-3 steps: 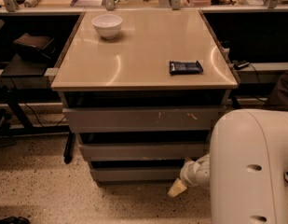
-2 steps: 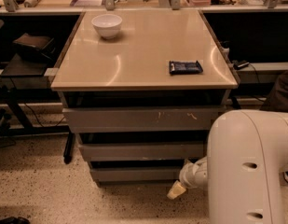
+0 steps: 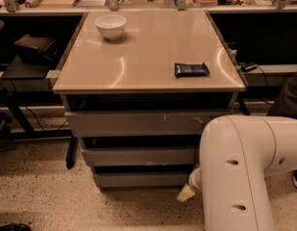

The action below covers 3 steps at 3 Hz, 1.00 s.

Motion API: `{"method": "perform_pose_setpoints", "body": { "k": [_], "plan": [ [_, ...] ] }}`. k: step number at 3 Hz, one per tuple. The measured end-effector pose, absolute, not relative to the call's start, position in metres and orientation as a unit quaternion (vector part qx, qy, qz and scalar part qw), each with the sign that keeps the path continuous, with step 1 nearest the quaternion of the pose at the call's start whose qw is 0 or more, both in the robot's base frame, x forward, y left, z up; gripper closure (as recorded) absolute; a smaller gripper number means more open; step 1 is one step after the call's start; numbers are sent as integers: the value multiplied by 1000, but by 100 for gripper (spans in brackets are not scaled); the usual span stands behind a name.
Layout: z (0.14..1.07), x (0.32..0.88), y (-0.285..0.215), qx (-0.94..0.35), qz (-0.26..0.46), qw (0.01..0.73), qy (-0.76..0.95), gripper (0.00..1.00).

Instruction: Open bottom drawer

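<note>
Low at the cabinet's right front corner, the gripper (image 3: pixel 185 193) sits just beside the right end of the bottom drawer (image 3: pixel 138 179), close to the speckled floor (image 3: pixel 42 191). Only a pale tip of it shows; the rest is hidden behind the big white arm (image 3: pixel 239 172), which fills the lower right of the view. The gripper is open, but can't tell whether it touches the drawer front. Bottom drawer is the lowest of three grey fronts: plain, flat, no handle, with a dark gap above it and no inside visible. Above it is the plain middle drawer (image 3: pixel 138 156), then the top drawer (image 3: pixel 138 123), the widest one, with pale scratch marks right of centre. A beige tabletop (image 3: pixel 138 57) caps the cabinet. On it, a white bowl (image 3: pixel 110 26) stands upright near the back left, and a dark flat packet (image 3: pixel 191 69) lies toward the right front, well apart from the bowl. Dark shelving and cables flank the cabinet on both sides.
</note>
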<state>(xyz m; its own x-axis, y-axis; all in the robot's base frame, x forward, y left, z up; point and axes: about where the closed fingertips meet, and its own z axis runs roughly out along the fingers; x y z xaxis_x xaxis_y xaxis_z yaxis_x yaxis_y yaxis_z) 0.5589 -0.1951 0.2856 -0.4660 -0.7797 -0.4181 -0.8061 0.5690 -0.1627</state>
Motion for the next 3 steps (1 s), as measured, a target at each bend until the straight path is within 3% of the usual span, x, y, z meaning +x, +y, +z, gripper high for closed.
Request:
{"method": "perform_pose_setpoints", "body": {
  "k": [3],
  "plan": [
    [274, 556, -185, -457, 43, 239, 856, 0]
  ]
}}
